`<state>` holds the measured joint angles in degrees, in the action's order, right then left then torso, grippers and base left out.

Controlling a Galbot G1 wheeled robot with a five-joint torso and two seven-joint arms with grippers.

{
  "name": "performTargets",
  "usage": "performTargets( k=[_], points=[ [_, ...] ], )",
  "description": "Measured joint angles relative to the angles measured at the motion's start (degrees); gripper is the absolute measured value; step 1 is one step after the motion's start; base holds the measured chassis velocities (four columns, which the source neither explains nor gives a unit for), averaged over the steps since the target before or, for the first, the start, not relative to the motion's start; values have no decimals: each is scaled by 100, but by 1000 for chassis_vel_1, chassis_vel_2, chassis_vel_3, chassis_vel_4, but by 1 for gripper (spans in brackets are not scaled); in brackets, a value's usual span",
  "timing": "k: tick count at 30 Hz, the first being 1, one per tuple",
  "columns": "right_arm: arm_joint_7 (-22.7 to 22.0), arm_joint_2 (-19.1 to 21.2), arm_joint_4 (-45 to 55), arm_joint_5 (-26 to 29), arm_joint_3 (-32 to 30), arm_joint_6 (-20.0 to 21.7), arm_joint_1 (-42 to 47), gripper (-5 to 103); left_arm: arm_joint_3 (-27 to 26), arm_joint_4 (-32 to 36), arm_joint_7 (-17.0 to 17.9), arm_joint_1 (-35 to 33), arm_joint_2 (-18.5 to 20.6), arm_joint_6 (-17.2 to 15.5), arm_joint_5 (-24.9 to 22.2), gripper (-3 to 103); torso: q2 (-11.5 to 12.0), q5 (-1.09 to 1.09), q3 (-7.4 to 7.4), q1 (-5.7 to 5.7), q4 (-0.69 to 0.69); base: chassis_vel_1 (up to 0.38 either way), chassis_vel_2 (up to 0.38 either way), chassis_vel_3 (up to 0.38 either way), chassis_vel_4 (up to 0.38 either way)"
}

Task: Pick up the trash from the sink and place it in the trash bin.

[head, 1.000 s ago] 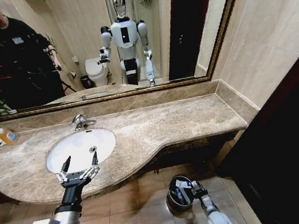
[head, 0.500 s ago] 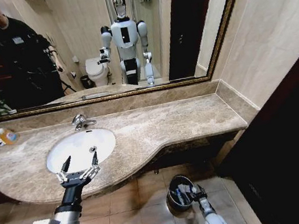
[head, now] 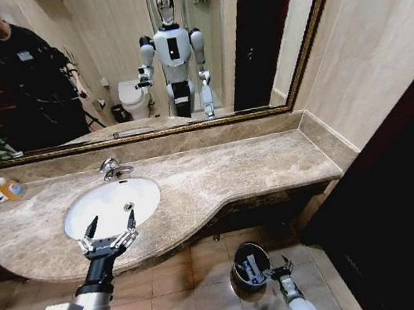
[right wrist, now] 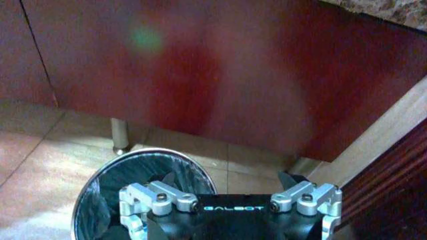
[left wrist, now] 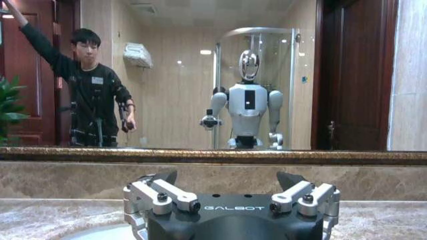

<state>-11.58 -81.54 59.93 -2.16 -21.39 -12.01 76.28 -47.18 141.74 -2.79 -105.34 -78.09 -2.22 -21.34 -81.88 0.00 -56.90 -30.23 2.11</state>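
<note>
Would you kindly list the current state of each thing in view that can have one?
sink: nothing lying in the visible part of the basin.
trash bin: upright on the floor, white trash inside.
left hand: open, over the sink's front rim.
right hand: open, beside the trash bin.

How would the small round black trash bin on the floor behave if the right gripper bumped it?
The small round black trash bin with its shiny rim looks thin-walled and nearly empty, so probably light. Standing on smooth floor tiles, it would likely slide rather than stay put. The right gripper, jaws open, sits beside its rim, so a sideways nudge might tip it.
</note>
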Motion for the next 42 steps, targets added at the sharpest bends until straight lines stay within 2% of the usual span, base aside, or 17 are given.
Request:
performTargets(
  k=[6,10,12,16,20,24,26,27,30,36,42],
  points=[
    [224,51,395,118,-10,7,152,100,0,0,0,0,0,0,0,100,0,0,0,0,0,0,0,0,0],
    [520,286,1326,729,-39,262,422,100,0,0,0,0,0,0,1,100,0,0,0,0,0,0,0,0,0],
    [543,324,1488,791,-51,313,471,100,0,0,0,0,0,0,0,100,0,1,0,0,0,0,0,0,0],
    [621,527,2691,1214,-208,602,792,100,0,0,0,0,0,0,0,100,0,0,0,0,1,0,0,0,0],
    [679,545,3343,1376,-396,802,1026,100,0,0,0,0,0,0,0,100,0,0,0,0,1,0,0,0,0],
    [851,587,4854,1843,-646,1162,1669,100,0,0,0,0,0,0,0,100,0,-1,0,0,0,0,0,0,0],
    [853,589,5051,1891,-659,1208,1738,100,0,0,0,0,0,0,0,100,0,-1,0,0,0,0,0,0,0],
    [851,591,5528,1986,-685,1317,1877,100,0,0,0,0,0,0,0,100,0,-1,0,1,0,0,0,0,0],
    [798,548,6149,2021,-725,1477,1912,100,0,0,0,0,0,0,0,100,0,-1,0,0,0,0,0,0,0],
    [737,388,6727,2014,-767,1645,1746,100,0,0,0,0,0,0,0,100,0,0,0,0,0,0,0,0,0],
    [711,175,7465,2064,-807,2244,1341,100,-1,0,1,0,0,0,0,100,0,-1,0,0,0,0,0,0,0]
  ],
)
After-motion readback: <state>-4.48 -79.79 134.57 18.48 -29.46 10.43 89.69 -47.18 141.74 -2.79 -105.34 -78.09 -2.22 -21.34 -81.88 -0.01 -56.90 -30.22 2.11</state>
